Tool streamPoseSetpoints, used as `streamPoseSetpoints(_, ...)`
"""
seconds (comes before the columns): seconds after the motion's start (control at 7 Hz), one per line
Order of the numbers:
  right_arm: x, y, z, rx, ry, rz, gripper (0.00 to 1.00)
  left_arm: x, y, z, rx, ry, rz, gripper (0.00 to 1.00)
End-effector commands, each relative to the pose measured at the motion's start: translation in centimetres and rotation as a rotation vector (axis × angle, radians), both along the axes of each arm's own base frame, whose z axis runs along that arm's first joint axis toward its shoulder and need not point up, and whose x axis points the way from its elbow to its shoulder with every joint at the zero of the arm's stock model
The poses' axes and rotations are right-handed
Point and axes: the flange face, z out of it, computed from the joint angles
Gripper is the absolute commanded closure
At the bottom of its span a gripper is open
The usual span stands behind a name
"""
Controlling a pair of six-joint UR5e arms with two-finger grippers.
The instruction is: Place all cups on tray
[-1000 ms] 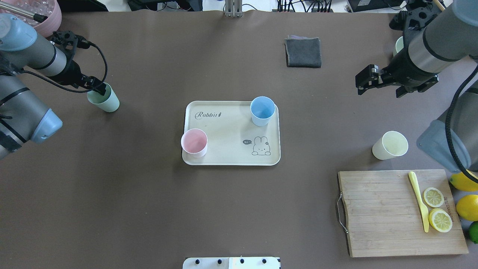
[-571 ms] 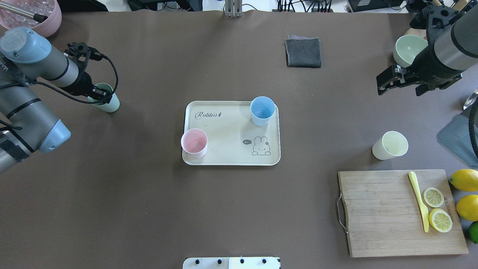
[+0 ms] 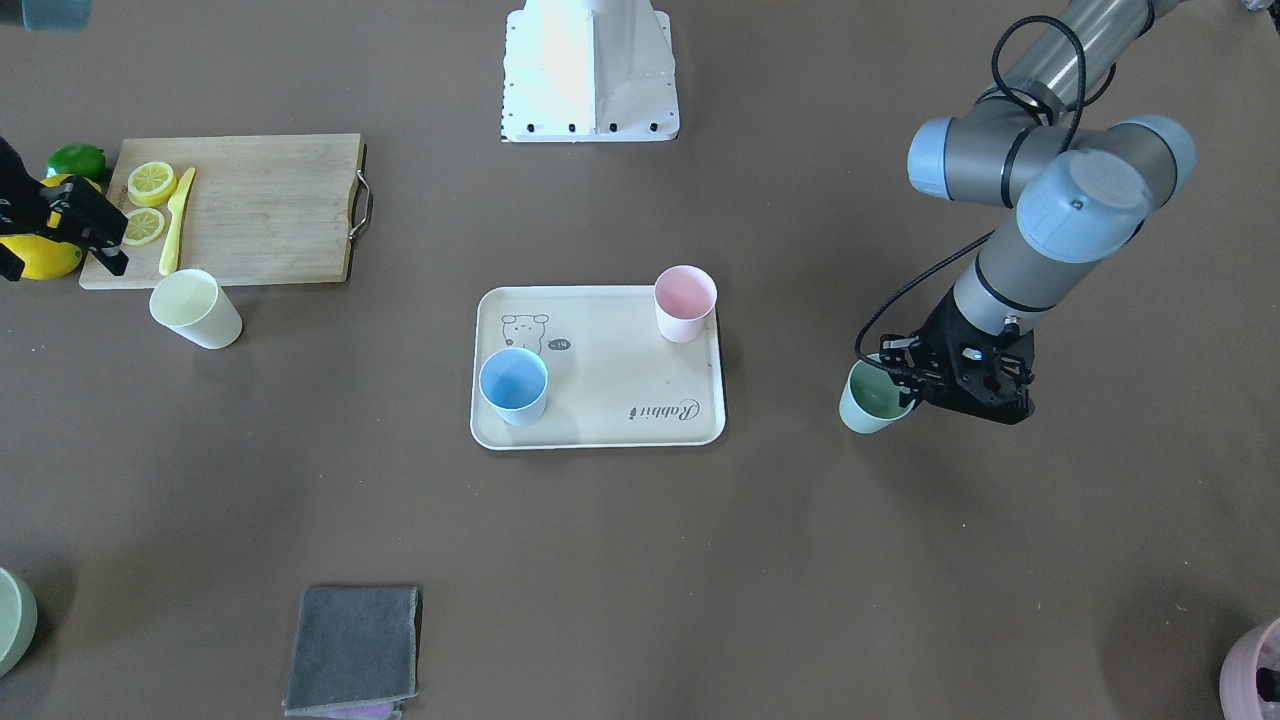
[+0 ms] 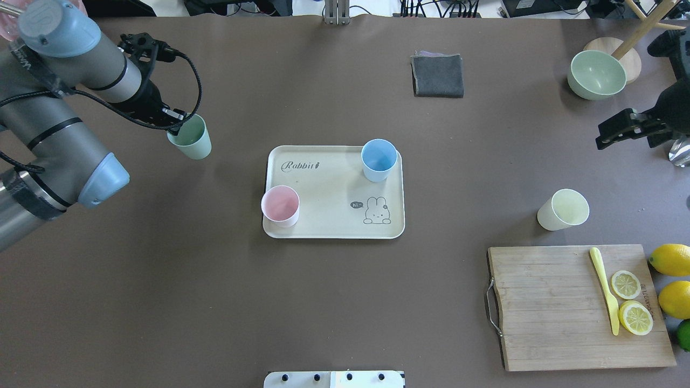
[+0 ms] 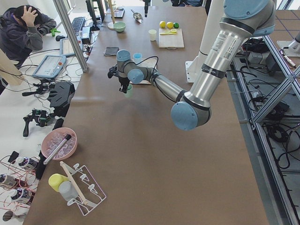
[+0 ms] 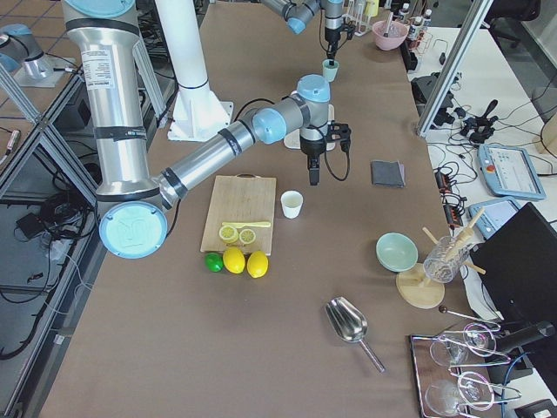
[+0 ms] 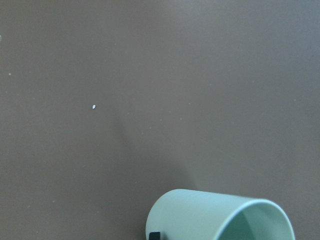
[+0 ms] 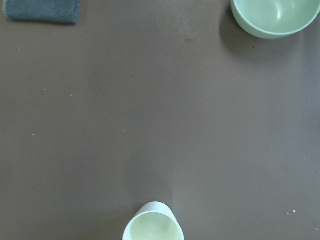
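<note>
The cream tray lies mid-table. A pink cup and a light blue cup stand upright on it. My left gripper is shut on the rim of the mint green cup, left of the tray and apart from it. The pale yellow cup stands on the table right of the tray. My right gripper is open and empty, beyond the yellow cup.
A wooden cutting board with lemon slices and a yellow knife lies in front of the yellow cup. Whole lemons lie beside it. A grey cloth and a green bowl sit at the back.
My left gripper has carried the green cup to the right, toward the tray. My right arm has drawn back to the right, uncovering the green bowl.
</note>
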Motion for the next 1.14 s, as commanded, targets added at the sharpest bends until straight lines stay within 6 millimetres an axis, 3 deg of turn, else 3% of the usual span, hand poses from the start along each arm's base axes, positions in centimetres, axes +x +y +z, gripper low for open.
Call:
streamPoseSetpoints(0.0,3.7,0.0,4.2,0.011,0.009,-0.05,0.0,6.0,1.9,-6.2,-0.075,0.054,-0.024,1.0)
streamPoseSetpoints(0.14,4.7,0.0,5.8,0.006,0.021,-0.063,0.0,9.7,2.7,-8.1,-0.113,0.068,-0.022,1.0)
streamPoseSetpoints(0.29,5.4,0.2,6.8,0.004,0.028,-0.07,0.0,11.9,2.7,-9.8,-0.112,0.066,-0.041,1.0)
streamPoseSetpoints(0.57,5.6,0.0,7.9,0.001,0.036,-0.086,0.0,13.5,1.5,-9.4,-0.094,0.09,-0.064,1.0)
streamPoseSetpoints(0.71,5.7,0.1,8.2,-0.004,0.038,-0.084,0.0,14.8,1.9,-8.9,-0.109,0.112,-0.07,1.0)
streamPoseSetpoints(0.86,5.7,0.3,8.6,-0.007,0.039,-0.086,0.0,15.3,2.2,-8.7,-0.084,0.121,-0.078,0.88)
streamPoseSetpoints(1.0,5.7,0.4,10.5,0.006,0.032,-0.08,0.0,15.2,2.3,-9.0,-0.073,0.126,-0.076,0.01)
